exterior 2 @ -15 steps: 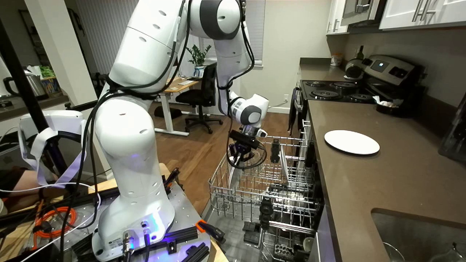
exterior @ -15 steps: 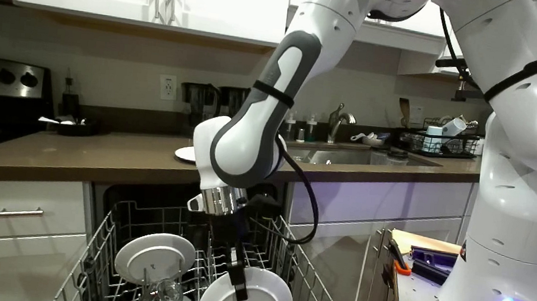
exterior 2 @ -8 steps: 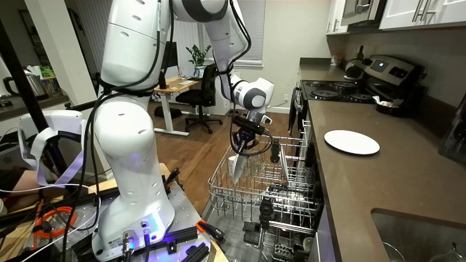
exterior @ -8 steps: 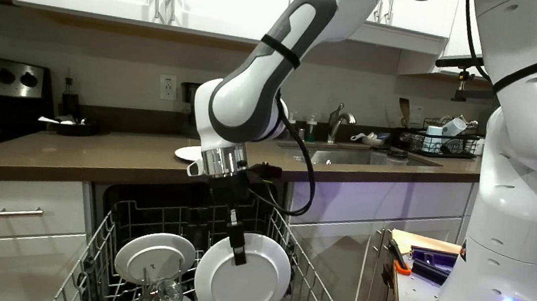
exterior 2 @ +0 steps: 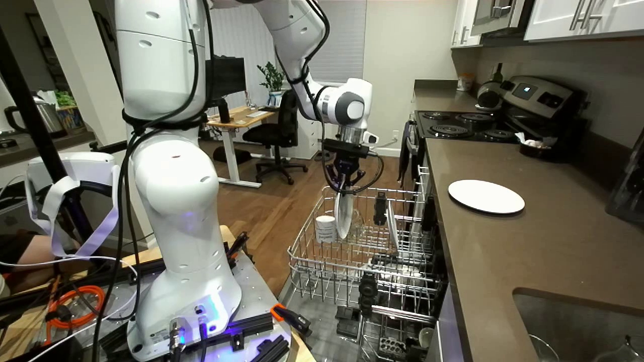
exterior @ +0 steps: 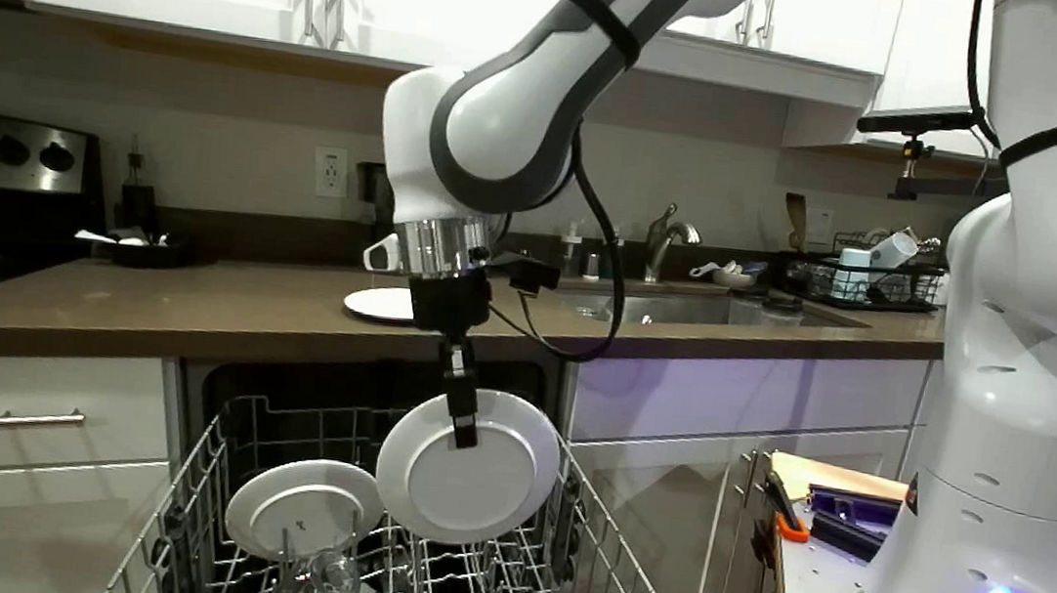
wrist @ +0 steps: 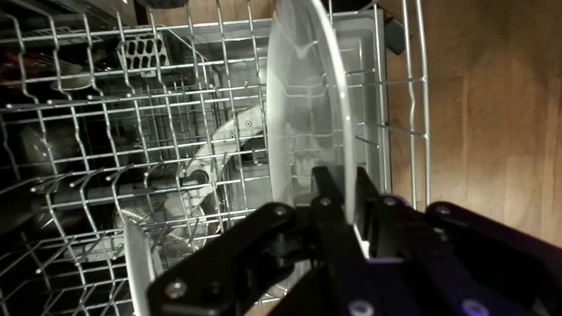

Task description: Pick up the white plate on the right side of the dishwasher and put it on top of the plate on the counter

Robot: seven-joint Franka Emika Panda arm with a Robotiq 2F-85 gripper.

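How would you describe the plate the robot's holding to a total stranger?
Find the counter, then the dishwasher rack pulled out from under it. Over the rack hangs a black gripper pinching a round white plate. Unlike the standing plate in the rack and the flat plate on the counter, it alone is clamped.

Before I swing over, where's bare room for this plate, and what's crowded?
Bare counter: between the counter plate and the sink, and along the front between that plate and the stove. Crowded: dishwasher rack, glasses near the racked plate.

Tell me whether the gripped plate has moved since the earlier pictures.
Yes: in an exterior view, the gripped plate has risen relative to the dishwasher rack.
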